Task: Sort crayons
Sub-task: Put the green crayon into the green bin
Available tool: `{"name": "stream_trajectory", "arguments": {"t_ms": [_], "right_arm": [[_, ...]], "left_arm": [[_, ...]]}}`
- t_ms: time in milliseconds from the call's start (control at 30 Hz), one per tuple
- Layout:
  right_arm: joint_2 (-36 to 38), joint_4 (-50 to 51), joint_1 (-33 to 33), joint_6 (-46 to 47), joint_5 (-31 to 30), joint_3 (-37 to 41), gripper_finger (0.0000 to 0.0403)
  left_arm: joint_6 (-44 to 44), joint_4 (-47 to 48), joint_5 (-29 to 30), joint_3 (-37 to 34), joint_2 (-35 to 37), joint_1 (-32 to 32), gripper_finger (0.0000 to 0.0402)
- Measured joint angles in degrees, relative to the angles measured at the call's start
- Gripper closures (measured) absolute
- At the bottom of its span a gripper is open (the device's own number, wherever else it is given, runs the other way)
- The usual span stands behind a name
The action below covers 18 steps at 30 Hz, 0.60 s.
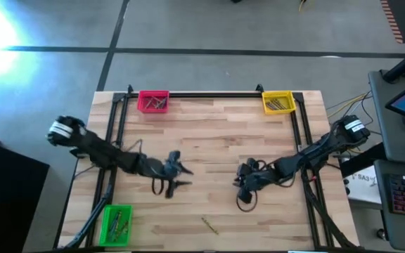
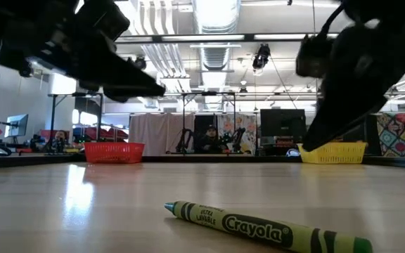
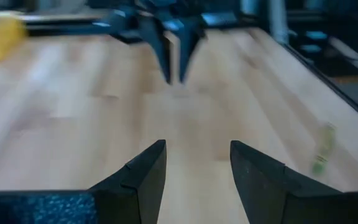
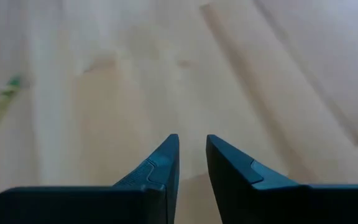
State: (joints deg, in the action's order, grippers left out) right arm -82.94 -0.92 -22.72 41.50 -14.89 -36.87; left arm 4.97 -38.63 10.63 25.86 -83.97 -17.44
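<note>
The last loose crayon [image 1: 210, 225] lies flat on the counter [image 1: 209, 147] near its front edge, light, stiff and roll-prone (paper-wrapped wax), best pinched mid-length across its width; left hand [image 1: 183, 176] gapes wide, right hand [image 1: 243, 197] narrowly, both empty.

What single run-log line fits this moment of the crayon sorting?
loose crayon: near table edge, ungripped | left claw: open, empty, mid-table | right claw: empty, narrow gap, mid-table

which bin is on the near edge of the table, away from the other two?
The green bin, at the near left corner below the left arm. The pink bin and yellow bin both sit along the far edge. A loose crayon lies on the wood to the green bin's right.
</note>
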Motion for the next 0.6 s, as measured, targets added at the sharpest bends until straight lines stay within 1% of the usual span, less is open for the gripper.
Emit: {"name": "stream_trajectory", "arguments": {"t_ms": [67,167,267,333,500,600], "right_arm": [[0.02,-0.14,-2.34,2.26,-0.79,-0.70,0.0330],[0.07,-0.04,-6.00,5.53,-4.62,-1.72,0.0329],[0.07,0.18,-9.73,8.60,-9.16,-2.64,0.0332],[0.09,0.12,-12.15,10.51,-11.73,-3.11,0.0335],[0.09,0.19,-17.05,17.09,-17.13,-3.34,0.0337],[-0.54,-0.34,-19.50,20.37,-19.49,-3.38,0.0337]], "left_arm": [[-0.02,-3.22,-1.82,1.10,-4.90,-1.77,0.0240],[-0.28,-7.64,-5.42,4.15,-12.03,-4.13,0.0240],[-1.96,-8.71,-8.89,8.74,-18.27,-6.43,0.0240],[-3.43,-8.51,-10.15,11.96,-22.01,-7.80,0.0240],[-5.10,-6.26,-10.65,18.20,-28.01,-9.43,0.0240],[-5.02,-5.75,-13.72,20.79,-30.36,-9.43,0.0240]]}}
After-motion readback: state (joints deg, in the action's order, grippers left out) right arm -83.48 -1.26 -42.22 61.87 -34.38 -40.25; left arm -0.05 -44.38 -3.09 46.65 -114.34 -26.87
